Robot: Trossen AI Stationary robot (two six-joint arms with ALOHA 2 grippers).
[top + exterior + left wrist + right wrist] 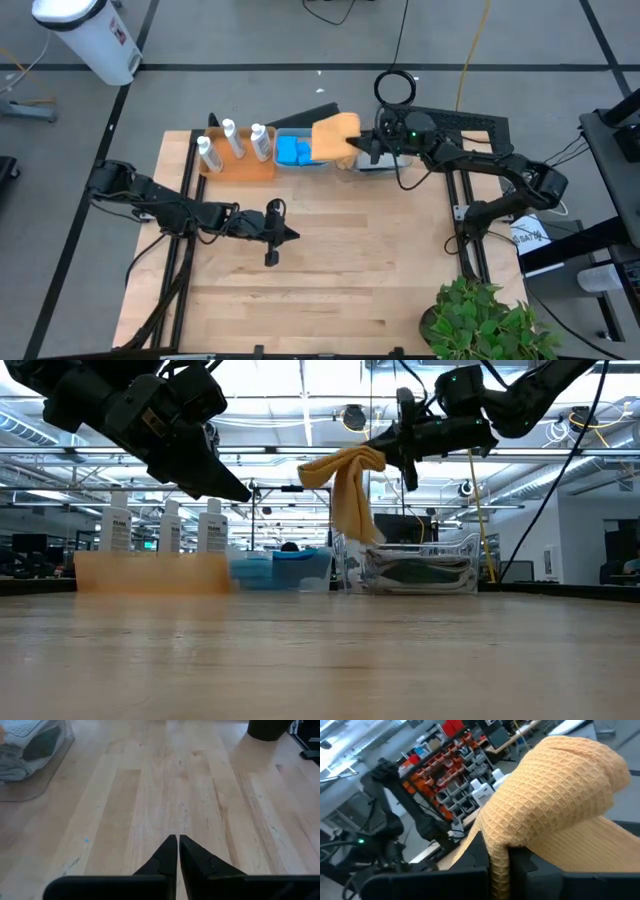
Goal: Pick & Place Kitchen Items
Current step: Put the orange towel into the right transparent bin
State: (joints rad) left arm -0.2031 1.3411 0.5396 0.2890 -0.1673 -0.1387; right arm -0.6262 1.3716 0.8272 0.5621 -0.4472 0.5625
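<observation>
- An orange waffle-weave cloth (335,135) hangs in the air in the upper middle of the high view, pinched between the fingers of the right gripper (366,147); in the low view it droops from the gripper's tips at the top centre of the frame, its lower end dangling above the near wall of a clear plastic bin (420,568).
- In the right wrist view the cloth (555,800) fills much of the right half of the frame, bunched over the dark fingers (520,862) that clamp it.
- That clear bin sits on the table right of centre at its far edge; a dark green cloth (425,572) lies inside it, and a grey one (12,762) shows in it at the upper left of the left wrist view.
- Just left of it in the high view stands a second clear bin (325,163) holding bright blue sponges (293,151).
- Further left, an orange tray (240,165) carries three white capped bottles (234,141), upright in a row.
- The left gripper (272,258) hovers over bare wood at the middle left of the table (330,270), well apart from all the items, its fingers pressed together with nothing between them.
- A green plant (485,320) stands at the lower right corner of the high view.
</observation>
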